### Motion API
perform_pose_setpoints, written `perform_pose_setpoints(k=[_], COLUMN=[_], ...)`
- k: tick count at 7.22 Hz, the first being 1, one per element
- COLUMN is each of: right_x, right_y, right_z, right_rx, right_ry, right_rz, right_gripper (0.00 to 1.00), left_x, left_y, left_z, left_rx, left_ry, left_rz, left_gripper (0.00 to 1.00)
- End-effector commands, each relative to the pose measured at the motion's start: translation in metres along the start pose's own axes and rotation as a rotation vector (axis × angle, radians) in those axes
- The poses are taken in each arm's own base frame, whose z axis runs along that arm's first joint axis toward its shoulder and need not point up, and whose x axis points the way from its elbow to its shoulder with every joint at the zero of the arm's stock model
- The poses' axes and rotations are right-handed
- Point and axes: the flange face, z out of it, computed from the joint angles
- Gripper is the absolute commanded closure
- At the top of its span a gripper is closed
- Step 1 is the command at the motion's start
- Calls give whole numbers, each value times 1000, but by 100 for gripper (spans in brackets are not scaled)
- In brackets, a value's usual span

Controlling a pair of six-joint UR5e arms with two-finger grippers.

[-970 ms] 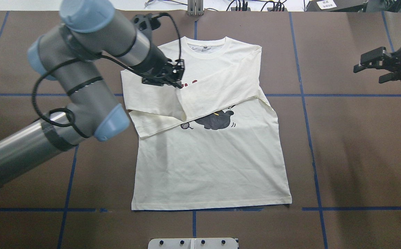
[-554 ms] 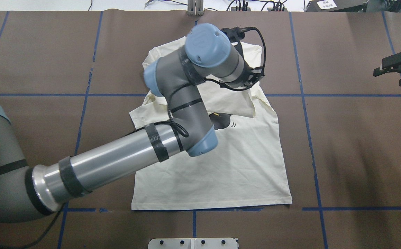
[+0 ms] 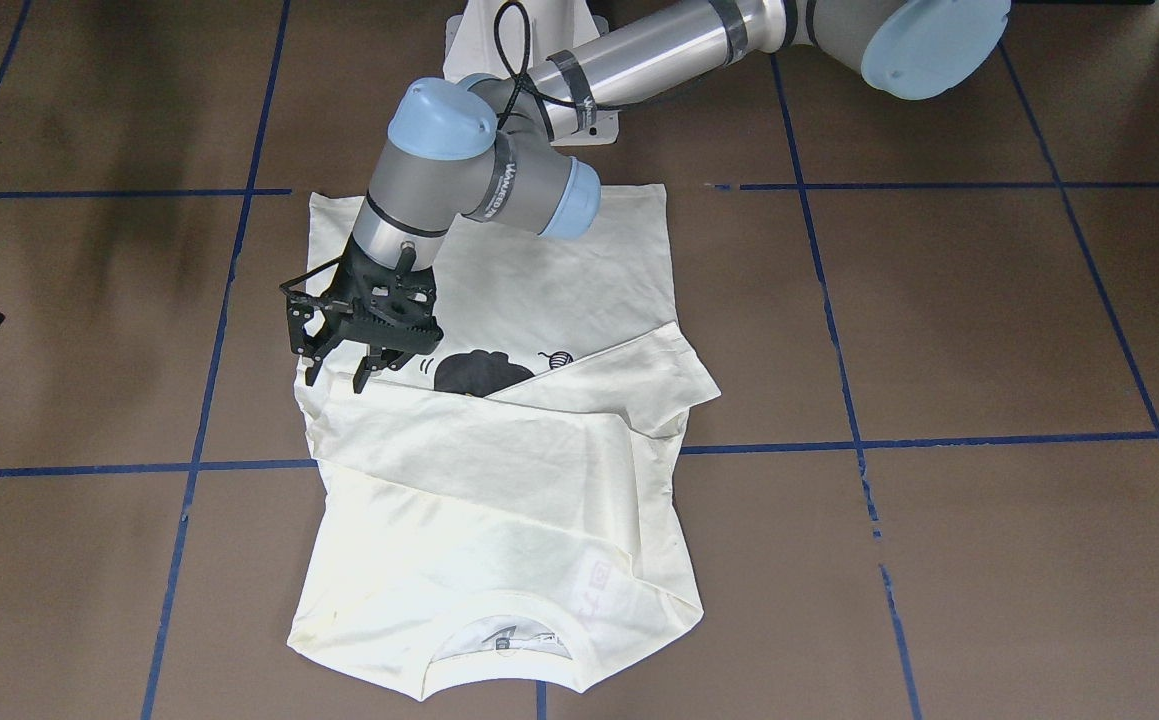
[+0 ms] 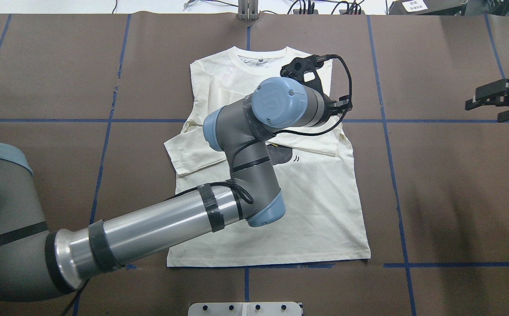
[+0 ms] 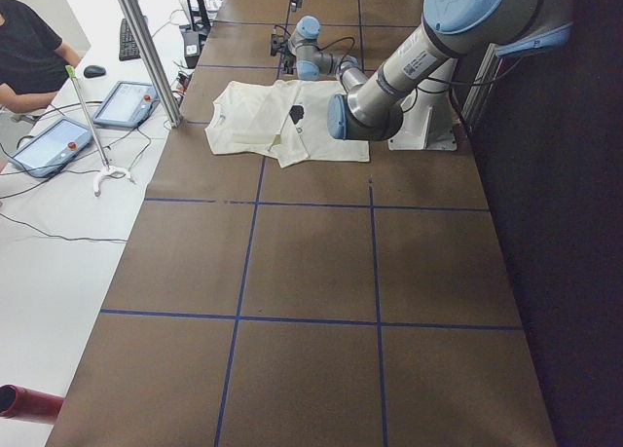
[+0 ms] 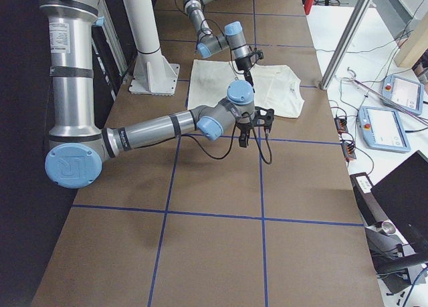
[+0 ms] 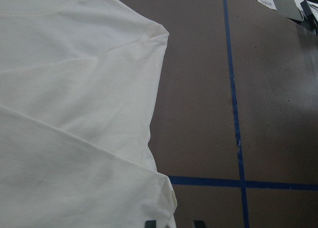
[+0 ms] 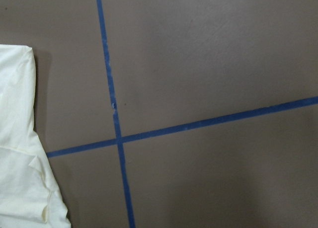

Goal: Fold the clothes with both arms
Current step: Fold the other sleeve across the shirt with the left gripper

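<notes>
The cream-white long-sleeved cotton T-shirt with black cat print [image 4: 307, 206] is lying sleeves-folded directly beneath the released small black left pincer gripper [image 3: 337, 378], well apart from the likewise spread, empty right pincer gripper [image 4: 482, 112]; light and limp, it is likely calling for hem-corner pinches.

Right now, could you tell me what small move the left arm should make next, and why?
Probably lift the left gripper straight up: its jaws stand open, and the sleeve lies folded across the T-shirt, apparently ungripped.
</notes>
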Motion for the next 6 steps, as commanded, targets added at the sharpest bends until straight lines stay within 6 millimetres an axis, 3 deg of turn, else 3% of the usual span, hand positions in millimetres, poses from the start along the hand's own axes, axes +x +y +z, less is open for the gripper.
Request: perform_pose_setpoints(k=[1,2,3,4,5,6], right_x=[-78,-124,-149,-163,-172,-177], right_y=[78,147,204,255,305,328], right_z=[75,113,136,150,160,160], right_rx=[40,91,78,37,49,66], right_ry=[-30,-31,-43,-37,53,108], right_rz=[65,95,177,265,286,303], right_gripper=[0,0,0,6,11,13], left_x=[-87,-132,-170,-196,-205,-208], left_y=[-18,-17,-28,-36,-34,-35], left_z=[-102,-154,-194,-210,-203,-203], left_rx=[-81,-67,-98,-116,-124,-125], left_ry=[36,22,-14,-39,-57,-61], left_rz=[-13,-4,55,93,90,87], left_gripper=[11,14,15,15,15,15])
